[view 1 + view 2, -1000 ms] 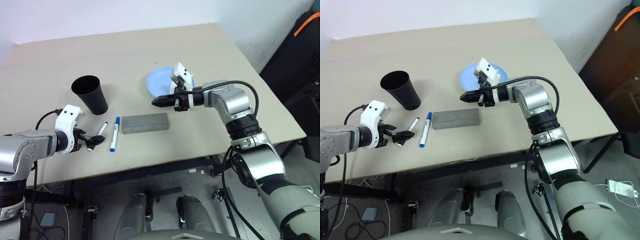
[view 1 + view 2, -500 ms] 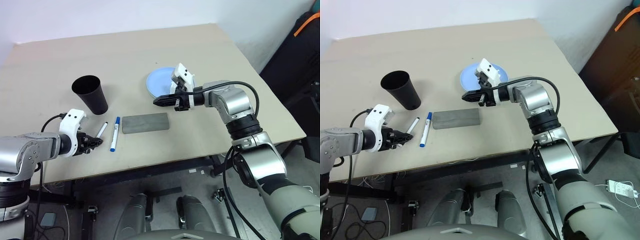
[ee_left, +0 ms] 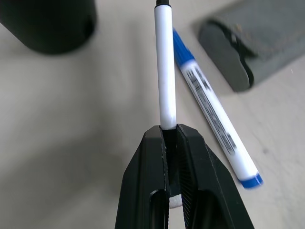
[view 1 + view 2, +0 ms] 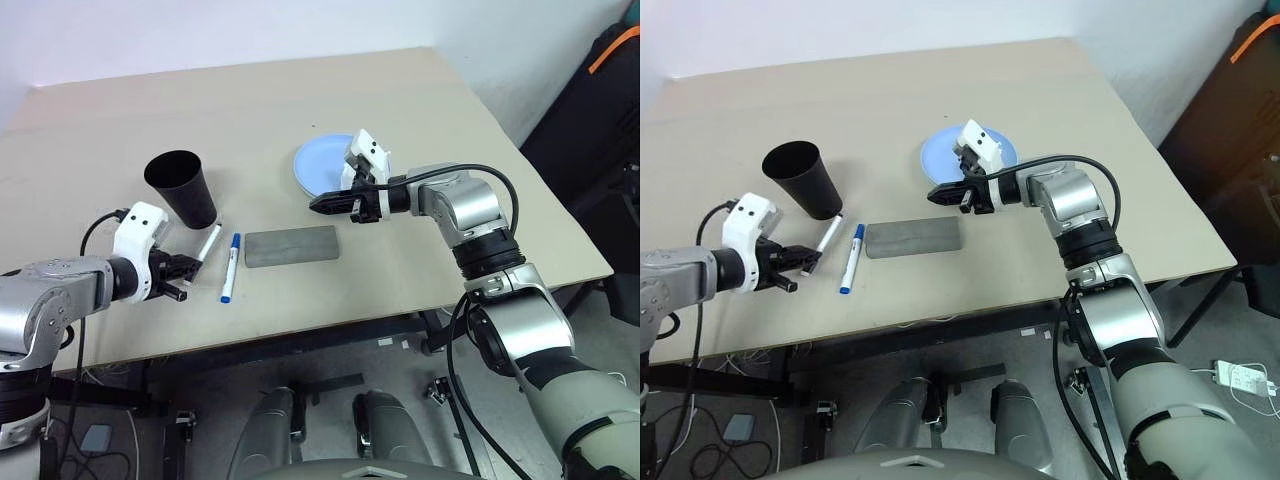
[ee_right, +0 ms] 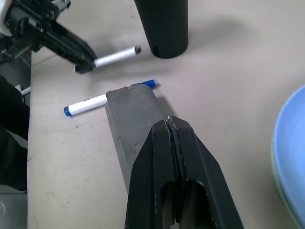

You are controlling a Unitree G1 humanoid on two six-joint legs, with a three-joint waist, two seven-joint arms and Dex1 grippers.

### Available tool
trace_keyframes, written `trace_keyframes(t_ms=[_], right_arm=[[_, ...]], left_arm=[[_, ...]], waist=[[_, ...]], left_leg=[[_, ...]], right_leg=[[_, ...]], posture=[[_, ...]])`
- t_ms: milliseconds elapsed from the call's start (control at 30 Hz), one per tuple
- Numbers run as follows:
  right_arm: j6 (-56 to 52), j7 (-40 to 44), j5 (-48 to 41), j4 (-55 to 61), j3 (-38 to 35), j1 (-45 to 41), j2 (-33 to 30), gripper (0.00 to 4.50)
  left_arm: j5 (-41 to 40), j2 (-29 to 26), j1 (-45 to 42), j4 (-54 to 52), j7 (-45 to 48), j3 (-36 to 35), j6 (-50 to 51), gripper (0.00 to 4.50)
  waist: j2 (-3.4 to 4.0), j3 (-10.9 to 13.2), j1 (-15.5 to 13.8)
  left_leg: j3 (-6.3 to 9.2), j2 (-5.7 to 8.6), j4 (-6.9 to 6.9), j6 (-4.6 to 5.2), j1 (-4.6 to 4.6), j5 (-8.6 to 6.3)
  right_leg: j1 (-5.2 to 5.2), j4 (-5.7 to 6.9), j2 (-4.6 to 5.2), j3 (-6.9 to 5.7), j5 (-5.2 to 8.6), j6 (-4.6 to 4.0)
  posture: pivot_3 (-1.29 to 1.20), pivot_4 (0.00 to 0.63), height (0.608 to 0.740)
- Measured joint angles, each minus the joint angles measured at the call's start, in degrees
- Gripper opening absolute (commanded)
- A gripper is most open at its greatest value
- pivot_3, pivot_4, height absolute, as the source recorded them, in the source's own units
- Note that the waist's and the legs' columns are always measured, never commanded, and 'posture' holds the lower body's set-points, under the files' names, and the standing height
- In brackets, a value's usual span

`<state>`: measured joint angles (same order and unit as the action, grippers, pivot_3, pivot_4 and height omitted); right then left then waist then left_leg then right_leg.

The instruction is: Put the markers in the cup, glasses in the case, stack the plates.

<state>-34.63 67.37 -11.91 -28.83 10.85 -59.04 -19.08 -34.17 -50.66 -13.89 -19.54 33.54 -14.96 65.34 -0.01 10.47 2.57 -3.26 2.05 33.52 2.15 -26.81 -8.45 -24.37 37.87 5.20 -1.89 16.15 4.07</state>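
Table [image 4: 120,110]: far half and left far corner left bare; wide free room there for any approach.
Cup [image 4: 181,187]: upright, mouth unobstructed from above; open tabletop behind and to its left.
Black-capped marker [image 4: 208,243]: clamped at one end by left gripper [image 4: 188,264], tip lying just beside cup base; narrow gap only.
Blue-capped marker [image 4: 229,267]: flat on table, just right of held marker, lane btwn the two tight.
Case [image 4: 291,246]: closed, flat, just beside blue-capped marker; low obstacle.
Right gripper [image 4: 318,203]: fingers pressed together, held above table btwn case and plates [image 4: 320,160]; blocks passage over that stretch.
Near-right table area: bare.
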Motion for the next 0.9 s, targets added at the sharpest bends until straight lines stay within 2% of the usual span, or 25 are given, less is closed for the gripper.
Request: trace_keyframes(t_ms=[267,533,667,900], right_arm=[[0.1,0.2,-0.1,0.0,0.5,0.0,0.0,0.00],[0.0,2.7,-3.1,5.7,-0.8,2.0,-1.4,0.00],[0.0,2.4,-4.7,8.7,-2.3,4.8,-2.5,0.00],[-0.5,-0.2,-5.4,11.9,-2.8,7.2,-3.0,0.00]], left_arm=[[-2.0,5.7,0.6,-3.5,4.1,-6.3,-14.8,0.02],[1.0,10.7,-1.9,-2.1,5.0,-6.6,-32.4,0.02],[5.5,14.6,-6.8,5.7,4.3,-6.0,-44.1,0.02],[11.1,17.0,-16.0,18.7,1.2,-4.6,-55.2,0.02]], waist=[[0.00,0.0,-0.1],[0.00,0.0,-0.3],[-0.01,0.0,-0.6],[-0.02,0.0,-0.6]], left_leg=[[-0.01,0.00,0.04,0.00,-0.04,0.00],[0.01,0.00,0.28,0.01,-0.11,-0.01],[0.00,0.00,0.39,0.02,-0.13,-0.01],[0.01,0.00,0.56,0.04,-0.25,0.00]], right_leg=[[0.01,-0.01,0.01,-0.02,0.00,0.00],[0.08,0.01,0.01,-0.06,-0.02,0.02],[0.12,0.03,0.03,-0.10,-0.11,0.14],[0.11,0.07,0.03,-0.12,-0.28,0.37]], posture=[[0.00,0.150,0.712],[0.00,0.150,0.712],[0.00,0.150,0.712],[0.00,0.150,0.712]])
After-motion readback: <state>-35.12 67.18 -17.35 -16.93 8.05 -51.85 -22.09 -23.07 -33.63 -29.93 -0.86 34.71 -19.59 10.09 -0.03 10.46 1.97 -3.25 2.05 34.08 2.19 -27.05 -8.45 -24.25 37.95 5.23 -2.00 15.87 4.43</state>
